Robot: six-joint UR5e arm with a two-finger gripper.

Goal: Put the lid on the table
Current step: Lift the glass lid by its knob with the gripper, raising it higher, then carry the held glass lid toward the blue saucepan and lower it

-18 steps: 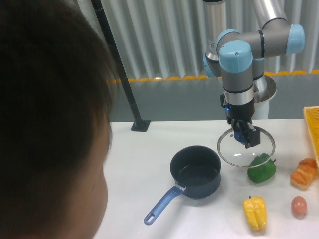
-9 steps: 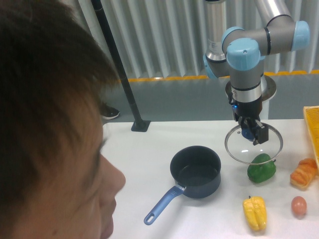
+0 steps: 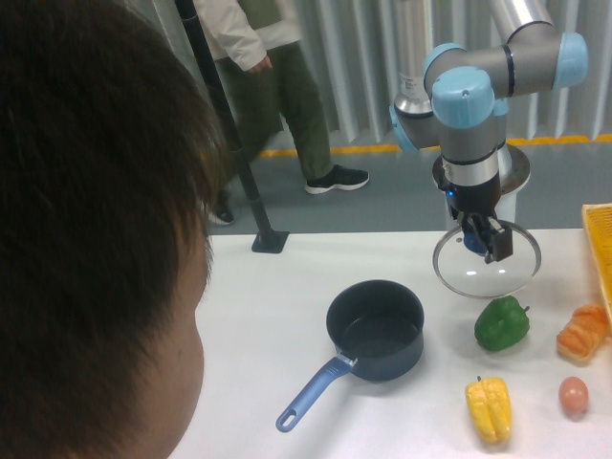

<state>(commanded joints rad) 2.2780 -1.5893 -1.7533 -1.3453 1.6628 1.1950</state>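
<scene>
My claw (image 3: 481,242) is clamping the small blue knob of the lid (image 3: 486,262), and I am carrying it tilted, face toward the camera, in the right-centre of the frame. Compared with a second ago I am moving it up and to the right in the picture: the rim was then overlapping the green pepper (image 3: 501,323), and now it is just meeting the top of the pepper. The lid is well clear of the dark blue saucepan (image 3: 376,330), which is standing uncovered at centre with its handle pointing lower left.

So the lift-off is done and I am shifting toward a set-down spot; the lid is not yet resting on the worktop (image 3: 277,316), as far as I can judge from its tilt. The bare white patch behind the pepper, in front of my base, looks the likeliest place. I am minding the pepper below the rim and the yellow basket (image 3: 599,249) at the right edge as I lower.
</scene>
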